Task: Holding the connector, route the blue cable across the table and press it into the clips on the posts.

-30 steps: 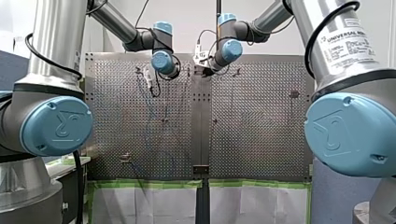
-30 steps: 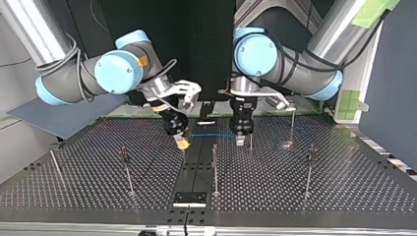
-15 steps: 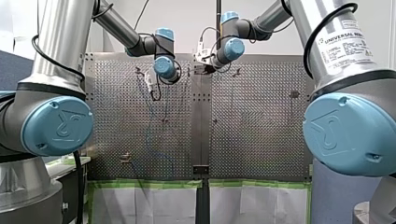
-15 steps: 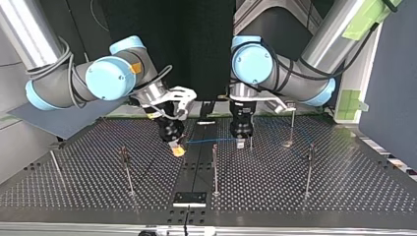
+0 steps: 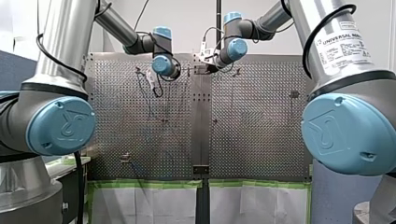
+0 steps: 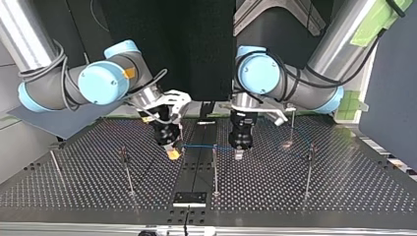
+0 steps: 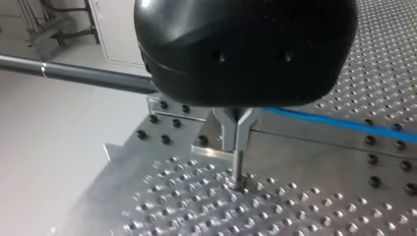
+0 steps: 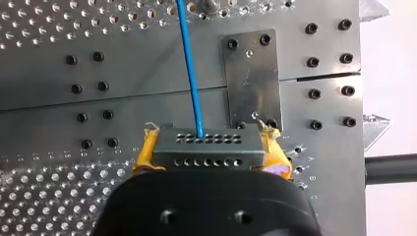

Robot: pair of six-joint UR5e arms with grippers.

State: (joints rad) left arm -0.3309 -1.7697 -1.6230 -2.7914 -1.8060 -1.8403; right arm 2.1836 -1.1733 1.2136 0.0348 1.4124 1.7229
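Over the last second both claws have come nearer the top view's camera and lower over the tabletop (image 6: 295,187). My right claw (image 6: 173,153) has also slid a little toward that view's left. The blue cable (image 6: 199,146) has travelled with them. It now runs as a taut, nearly level line from one claw to the other.

Midway between the claws the cable crosses the tip of an upright post (image 6: 215,167). Whether it sits in a clip there cannot be told.

My right claw is clamped on the grey connector (image 8: 206,147), with its yellow pads (image 8: 145,152) pressed against the connector's two ends. The cable leaves the connector's face and runs straight ahead of the claw over the tabletop's centre plate.

My left claw (image 6: 239,154) points down at the tabletop with its metal fingers (image 7: 231,129) drawn together. The cable meets them high up, close under the black body, and stretches away to one side of the claw. Beyond my left claw the cable goes on slacker toward the posts at the top view's right.
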